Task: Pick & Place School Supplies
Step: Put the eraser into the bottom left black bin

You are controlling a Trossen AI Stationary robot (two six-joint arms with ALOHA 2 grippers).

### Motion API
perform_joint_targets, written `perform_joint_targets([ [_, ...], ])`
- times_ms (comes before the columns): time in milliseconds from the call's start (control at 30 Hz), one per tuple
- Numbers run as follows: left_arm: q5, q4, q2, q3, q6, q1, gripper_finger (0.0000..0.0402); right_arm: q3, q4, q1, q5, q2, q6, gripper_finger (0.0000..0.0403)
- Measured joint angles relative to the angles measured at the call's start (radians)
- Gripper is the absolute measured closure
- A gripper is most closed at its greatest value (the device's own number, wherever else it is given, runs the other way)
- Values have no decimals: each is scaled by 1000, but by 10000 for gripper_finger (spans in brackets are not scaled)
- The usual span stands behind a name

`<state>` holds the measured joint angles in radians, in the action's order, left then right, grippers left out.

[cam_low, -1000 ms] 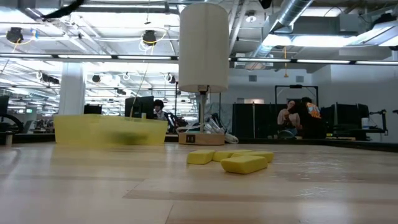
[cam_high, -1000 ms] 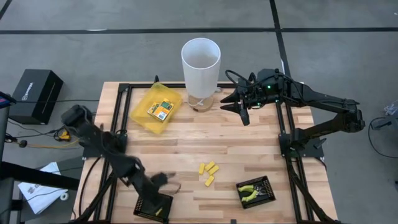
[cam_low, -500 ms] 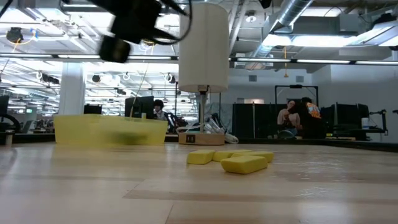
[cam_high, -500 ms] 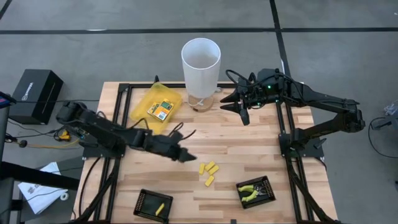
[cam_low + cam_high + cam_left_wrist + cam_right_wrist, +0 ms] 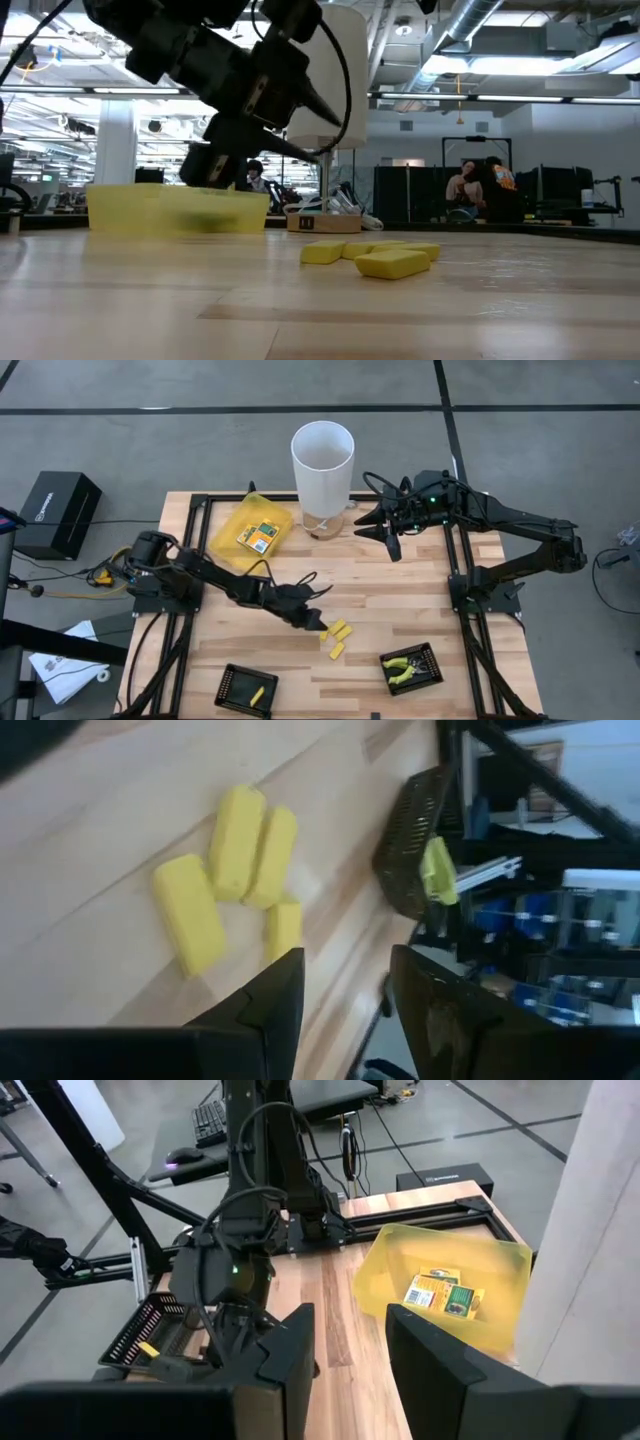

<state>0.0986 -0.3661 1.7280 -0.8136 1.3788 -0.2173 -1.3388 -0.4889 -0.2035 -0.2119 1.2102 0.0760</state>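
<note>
Wooden bench (image 5: 400, 585) under both arms, white cylinder (image 5: 322, 465) at its far edge as landmark

Left claw (image 5: 318, 624) well in front of cylinder, toward bench middle, low over cluster of four yellow pieces (image 5: 336, 637) and just at cluster's left end; fingers (image 5: 275, 995) parted with a clear gap, nothing between them, pieces (image 5: 235, 875) just beyond fingertips in left wrist view

Same pieces (image 5: 380, 258) lying flat on bench in low view, left claw (image 5: 325, 130) hanging above and behind them

Right claw (image 5: 390, 545) just right of cylinder, raised off bench; fingers (image 5: 290, 1350) apart with empty gap, holding nothing

Yellow bin (image 5: 252, 532) just left of cylinder, with a green-white labelled packet (image 5: 260, 537) inside; same packet (image 5: 445, 1295) visible in bin in right wrist view

Black tray (image 5: 246, 689) at near edge, well in front of cylinder and to its left, one yellow piece (image 5: 256, 696) inside

Second black tray (image 5: 412, 668) at near edge, in front of cylinder and to its right, yellow-green pliers (image 5: 404, 668) inside

People far off in room behind bench in low view
</note>
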Motion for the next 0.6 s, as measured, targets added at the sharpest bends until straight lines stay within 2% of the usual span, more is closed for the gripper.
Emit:
perform_joint_targets([
  [600, 34, -30, 102, -4, 14, 5, 257, 0, -4, -2, 0, 0, -6, 285],
])
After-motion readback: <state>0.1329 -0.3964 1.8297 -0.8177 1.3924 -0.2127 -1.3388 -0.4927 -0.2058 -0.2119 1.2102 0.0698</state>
